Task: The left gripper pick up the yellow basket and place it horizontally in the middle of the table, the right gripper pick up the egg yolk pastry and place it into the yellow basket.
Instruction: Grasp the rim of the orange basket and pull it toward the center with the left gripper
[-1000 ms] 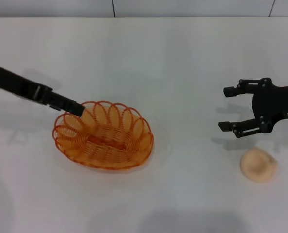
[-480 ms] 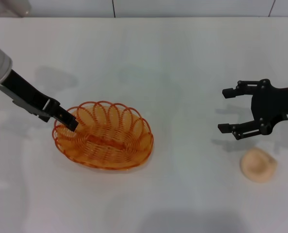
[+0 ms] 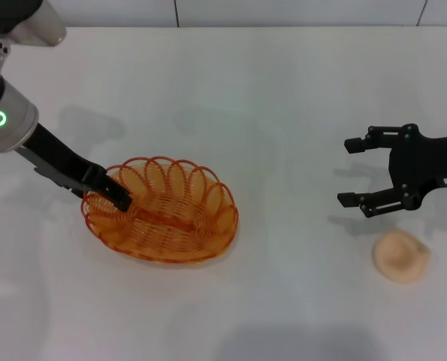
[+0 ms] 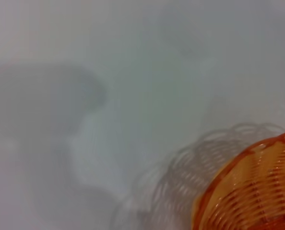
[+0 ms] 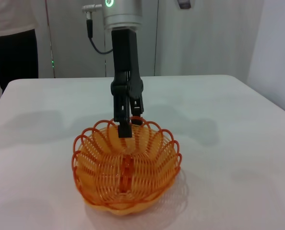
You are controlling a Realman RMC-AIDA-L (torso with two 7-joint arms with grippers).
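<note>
The yellow basket (image 3: 163, 214) sits flat on the white table (image 3: 284, 98), left of centre, its long side running across. My left gripper (image 3: 118, 197) comes down at the basket's left rim. In the right wrist view the left gripper (image 5: 130, 123) straddles that rim, wide open, with one finger inside the basket (image 5: 125, 172) and one outside. A corner of the basket (image 4: 253, 191) shows in the left wrist view. My right gripper (image 3: 347, 170) is open and empty at the right, just behind the egg yolk pastry (image 3: 401, 256), which lies on the table.
The table's far edge (image 3: 223, 28) runs along the back by a wall. A person in a light top and black trousers stands beyond the table's end in the right wrist view.
My left arm has swung up to a steeper angle, and its claw has slid from the basket's back-left rim down to the left rim. The basket, the pastry and the right gripper have not moved.
</note>
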